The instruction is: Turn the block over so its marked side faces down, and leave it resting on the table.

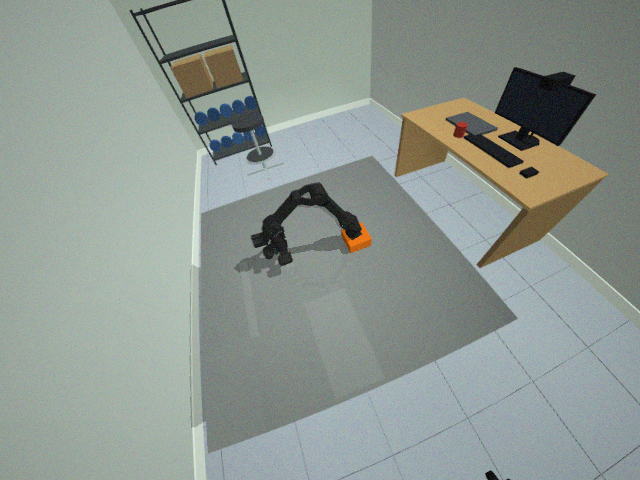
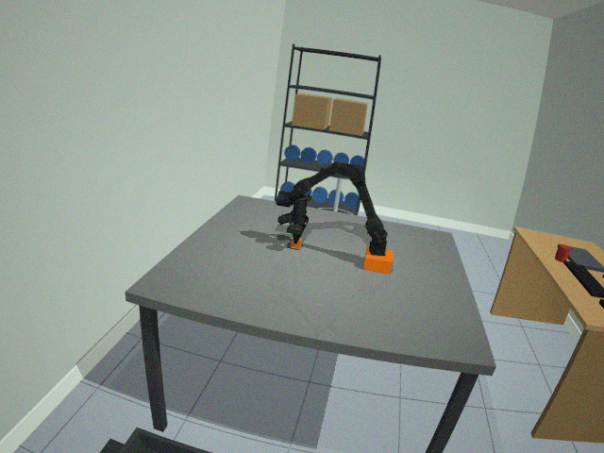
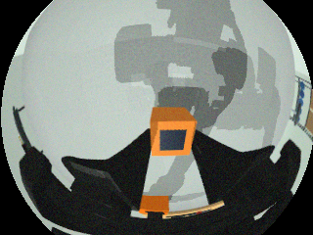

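Observation:
The small orange block (image 2: 295, 246) (image 3: 172, 117) is on the grey table (image 1: 423, 304) (image 2: 234, 293). Its marked side, a dark square (image 3: 172, 140), faces up toward the wrist camera. My gripper (image 2: 295, 240) (image 3: 170, 131) reaches down over the block and is shut on it, with one dark finger against each of two opposite sides. In the top view the block is hidden behind the gripper. Any small gap between the block's underside and the table cannot be told.
The arm's orange base box (image 1: 358, 244) (image 2: 377, 261) (image 3: 155, 203) sits on the table, with the arm arching from it to the gripper. Beyond the table are a wooden desk (image 1: 558, 178) with a monitor (image 1: 542, 105) and a shelf rack (image 2: 331, 89).

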Tool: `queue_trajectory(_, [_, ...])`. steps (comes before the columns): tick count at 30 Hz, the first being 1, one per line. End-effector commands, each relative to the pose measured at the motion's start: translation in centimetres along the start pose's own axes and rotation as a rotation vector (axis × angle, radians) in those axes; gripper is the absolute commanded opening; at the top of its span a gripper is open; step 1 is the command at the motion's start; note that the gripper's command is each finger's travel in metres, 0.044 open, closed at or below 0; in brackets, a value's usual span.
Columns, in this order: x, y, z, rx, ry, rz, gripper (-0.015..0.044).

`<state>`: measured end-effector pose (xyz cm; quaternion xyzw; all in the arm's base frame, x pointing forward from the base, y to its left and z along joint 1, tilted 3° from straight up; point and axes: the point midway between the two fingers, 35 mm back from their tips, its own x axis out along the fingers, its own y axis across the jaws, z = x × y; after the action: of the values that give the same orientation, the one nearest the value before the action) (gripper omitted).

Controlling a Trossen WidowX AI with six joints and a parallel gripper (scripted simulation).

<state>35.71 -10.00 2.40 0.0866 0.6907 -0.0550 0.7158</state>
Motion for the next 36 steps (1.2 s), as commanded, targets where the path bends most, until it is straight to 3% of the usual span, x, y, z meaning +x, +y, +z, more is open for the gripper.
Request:
queue_trajectory(1, [-2.1,0.0,0.5,-0.001,-0.028,-0.005,0.0])
queue_trajectory(7, [-2.0,-0.1,0.6,0.0,-0.05,-0.005,0.0])
queue_trajectory(36, [-1.1,-0.1,0.3,0.0,-0.493,-0.004,0.0])
